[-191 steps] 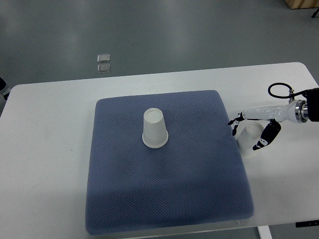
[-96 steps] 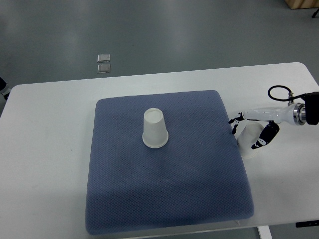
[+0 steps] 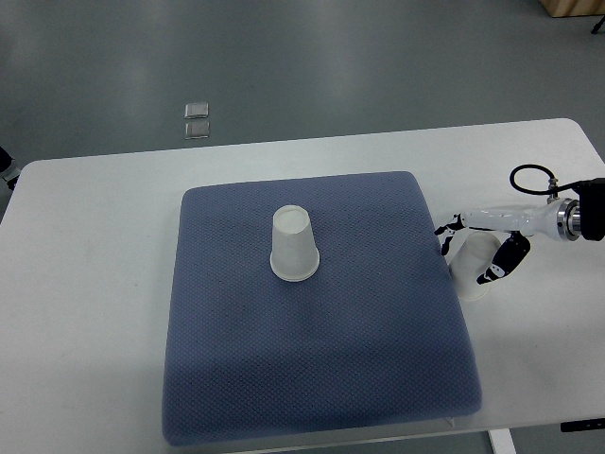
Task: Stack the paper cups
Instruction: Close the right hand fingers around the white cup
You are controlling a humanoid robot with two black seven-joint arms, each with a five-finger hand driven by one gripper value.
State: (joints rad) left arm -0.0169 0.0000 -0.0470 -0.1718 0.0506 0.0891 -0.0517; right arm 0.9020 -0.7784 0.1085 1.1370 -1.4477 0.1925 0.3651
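Observation:
One white paper cup stands upside down near the middle of the blue mat. A second white cup stands on the white table just off the mat's right edge. My right hand comes in from the right edge and wraps this second cup, fingers curled on both of its sides. The cup's base still rests on the table. No left arm shows.
The white table holds the mat. Two small clear square objects lie on the grey floor beyond the table's far edge. A black cable loop sits at the right wrist.
The right arm has shifted slightly toward the table's near edge while the hand stays around the cup. The cups have not moved.

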